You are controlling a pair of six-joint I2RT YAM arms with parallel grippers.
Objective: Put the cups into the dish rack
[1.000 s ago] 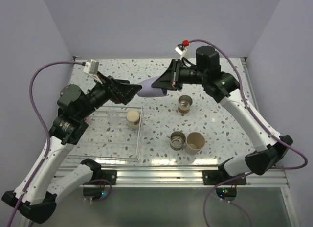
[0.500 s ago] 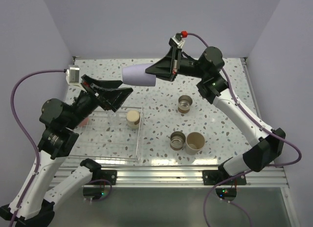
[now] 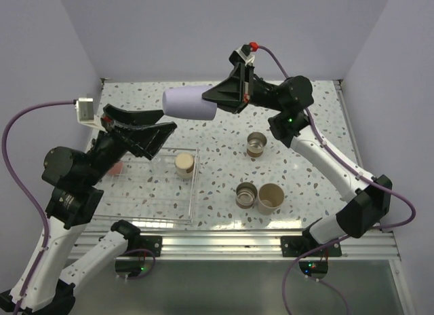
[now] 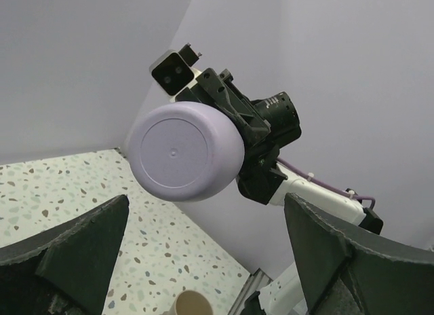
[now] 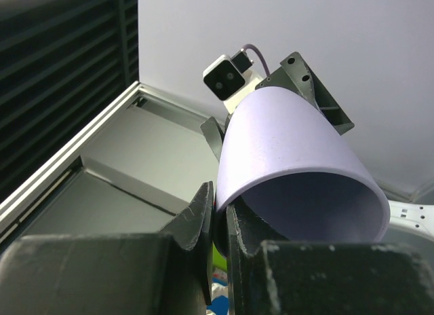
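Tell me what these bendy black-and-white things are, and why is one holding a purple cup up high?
They are two robot arms. One picture looks down from above; the other two come from a camera on each wrist. The right hand pinches the rim of a lavender cup, held sideways above the table. The left hand is open and empty, facing it. On the table stand two metal cups and a beige cup. A cream cup sits in the clear dish rack.
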